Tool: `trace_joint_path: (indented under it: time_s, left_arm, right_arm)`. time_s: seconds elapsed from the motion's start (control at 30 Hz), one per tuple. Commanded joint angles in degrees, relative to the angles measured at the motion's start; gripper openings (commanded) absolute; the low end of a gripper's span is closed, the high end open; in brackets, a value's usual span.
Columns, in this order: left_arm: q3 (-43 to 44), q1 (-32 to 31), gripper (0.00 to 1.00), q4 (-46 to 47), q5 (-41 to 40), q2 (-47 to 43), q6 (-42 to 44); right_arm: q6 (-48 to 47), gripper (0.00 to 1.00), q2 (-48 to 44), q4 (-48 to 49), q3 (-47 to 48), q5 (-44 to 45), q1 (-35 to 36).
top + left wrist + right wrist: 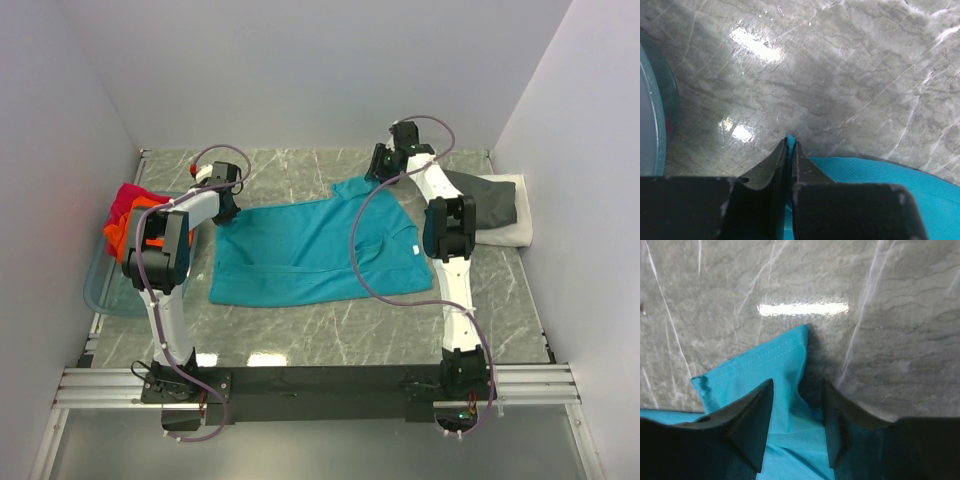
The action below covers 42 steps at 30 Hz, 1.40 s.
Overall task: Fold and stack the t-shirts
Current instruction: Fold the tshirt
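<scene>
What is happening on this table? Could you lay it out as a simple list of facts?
Surface: grey marble-look table
Shirt in work: teal t-shirt, spread out in the middle
Left gripper: shut on the teal t-shirt's edge
Right gripper: open, fingers either side of a far corner of the teal t-shirt
Left side: orange shirt and magenta-red shirt heaped in a clear tub
Right side: dark grey shirt lying on the white shirt
</scene>
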Motion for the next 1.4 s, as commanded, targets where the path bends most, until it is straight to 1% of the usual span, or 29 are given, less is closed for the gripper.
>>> trace_joint_path:
  time_s: [0.0, 0.03, 0.1, 0.13, 0.17, 0.2, 0.23, 0.27, 0.3, 0.33, 0.4, 0.43, 0.5, 0.77, 0.93, 1.0, 1.17, 1.37]
  left_arm:
    - [1.52, -0.26, 0.01, -0.16, 0.68, -1.66, 1.24]
    - [1.52, -0.26, 0.01, -0.16, 0.68, -1.57, 1.24]
    - [1.44, -0.26, 0.01, -0.07, 0.51, -1.84, 1.24]
    - [1.44, -0.26, 0.01, 0.01, 0.25, -1.92, 1.33]
    - [1.44, -0.26, 0.01, 0.10, 0.07, -2.01, 1.42]
    - [1.52, -0.17, 0.01, 0.28, -0.19, -2.36, 1.59]
    - [1.61, -0.26, 0.01, 0.37, -0.54, -2.36, 1.77]
    - [1.70, -0.26, 0.01, 0.54, -0.55, -2.45, 1.95]
    - [2.05, -0.26, 0.01, 0.80, -0.55, -2.63, 2.21]
    - [2.23, -0.17, 0.01, 0.89, -0.46, -2.63, 2.39]
    - [2.75, -0.26, 0.01, 1.16, -0.20, -2.63, 3.00]
    - [2.67, -0.17, 0.01, 1.77, -0.02, -2.72, 3.18]
    - [2.14, -0.26, 0.01, 2.65, 0.24, -3.50, 3.88]
    - [-2.69, -0.26, 0.01, 8.09, 0.69, -8.94, 5.46]
    - [-9.01, -0.61, 0.01, 12.58, -0.11, -13.96, 6.25]
    - [-11.64, -0.78, 0.01, 13.63, -0.11, -16.42, 6.17]
    - [-17.71, -2.19, 0.01, 14.52, -1.51, -22.04, 5.29]
    - [-22.02, -4.30, 0.01, 12.14, -5.63, -26.26, 4.50]
  right_arm:
    - [-0.74, 0.42, 0.45, -0.51, 2.68, -0.80, 0.73]
    - [-0.92, 0.26, 0.36, -0.51, 2.42, -0.80, 0.73]
    - [-0.92, 0.13, -0.34, 1.06, 1.11, -1.06, 0.73]
    - [-0.92, 0.03, -2.00, 2.21, -1.77, -1.23, 0.82]
    - [-0.74, 0.00, -3.23, 3.70, -3.72, -1.58, 0.74]
    - [-0.57, 0.00, -4.55, 7.54, -6.00, -2.28, 0.65]
    - [-0.39, 0.00, -7.69, 9.76, -10.72, -2.73, 0.65]
    - [0.13, 0.00, -9.29, 11.95, -13.20, -3.17, 0.65]
    - [0.40, 0.00, -11.13, 16.15, -15.58, -3.87, 0.47]
    - [0.66, 0.00, -14.20, 17.67, -19.43, -4.22, 0.38]
    - [1.10, 0.00, -17.03, 21.01, -22.53, -4.84, 0.38]
    - [1.19, 0.00, -19.65, 21.81, -25.24, -5.54, 0.03]
    - [0.93, 0.00, -21.95, 23.13, -27.63, -5.98, 0.12]
    - [-0.56, 0.00, -33.11, 26.38, -42.13, -7.30, 0.12]
    - [-1.53, 0.00, -41.45, 27.88, -52.66, -7.13, 0.21]
    - [-2.14, 0.00, -44.62, 27.53, -55.14, -6.78, 0.12]
    - [-3.46, 0.00, -50.43, 26.83, -63.31, -5.02, 0.03]
    - [-3.91, 0.00, -57.90, 26.12, -70.96, -3.09, 0.12]
